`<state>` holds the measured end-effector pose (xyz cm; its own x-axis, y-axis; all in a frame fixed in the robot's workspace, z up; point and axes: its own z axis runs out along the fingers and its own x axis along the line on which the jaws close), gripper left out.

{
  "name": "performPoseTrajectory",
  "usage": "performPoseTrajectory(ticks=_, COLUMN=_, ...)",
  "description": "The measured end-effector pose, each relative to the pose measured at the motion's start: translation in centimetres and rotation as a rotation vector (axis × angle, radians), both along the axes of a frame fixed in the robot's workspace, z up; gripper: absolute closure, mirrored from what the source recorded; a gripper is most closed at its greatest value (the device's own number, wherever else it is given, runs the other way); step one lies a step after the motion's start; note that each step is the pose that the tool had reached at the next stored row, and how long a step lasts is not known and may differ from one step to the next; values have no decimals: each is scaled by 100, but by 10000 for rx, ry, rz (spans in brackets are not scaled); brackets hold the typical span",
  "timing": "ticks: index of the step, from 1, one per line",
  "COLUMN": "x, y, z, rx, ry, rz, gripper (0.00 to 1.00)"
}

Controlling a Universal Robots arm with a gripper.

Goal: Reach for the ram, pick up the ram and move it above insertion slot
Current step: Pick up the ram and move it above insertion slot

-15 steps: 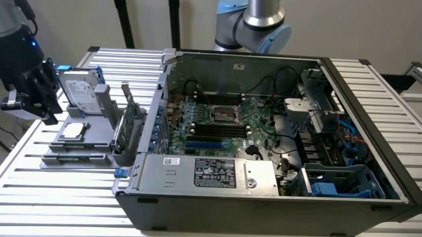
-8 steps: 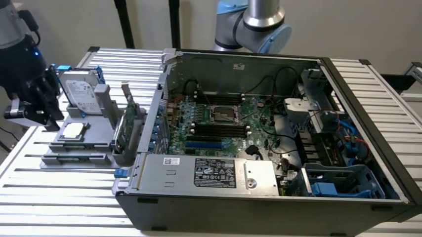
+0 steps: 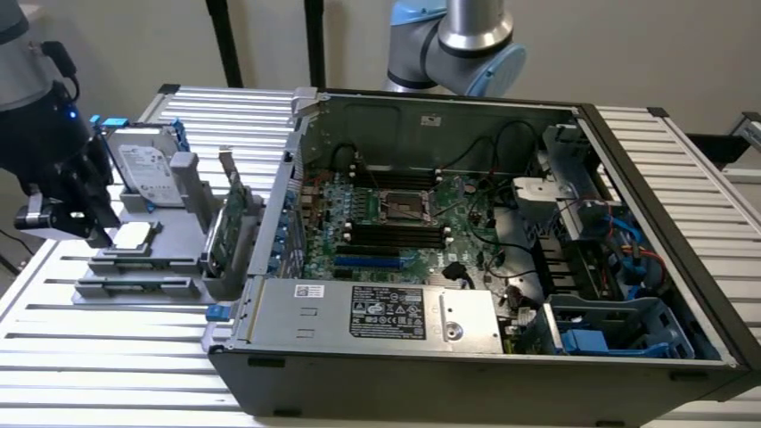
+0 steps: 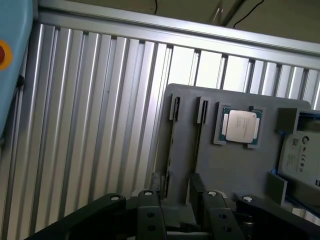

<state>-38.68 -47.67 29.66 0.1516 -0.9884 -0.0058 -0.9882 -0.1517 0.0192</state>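
At the bench's (image 3: pixel 107 357) edge on the exterior view's left, the end effector (image 3: pixel 84 227) hangs released and empty over the grey holder (image 3: pixel 143 267). The ram (image 4: pixel 198 135) stands on edge in a holder slot near the CPU (image 4: pixel 241 125), untouched by the spread fingers (image 4: pixel 150 215). The open computer case (image 3: pixel 476 223) sits toward the exterior view's right.

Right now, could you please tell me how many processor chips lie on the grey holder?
1. The processor chip lies flat in a recess of the grey holder, beside the hard drive.
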Motion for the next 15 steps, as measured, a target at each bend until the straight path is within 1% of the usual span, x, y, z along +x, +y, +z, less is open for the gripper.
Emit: performPoseTrajectory(ticks=15, x=0, y=-40, z=-273, rx=0, ry=-1, rz=-43, gripper=64)
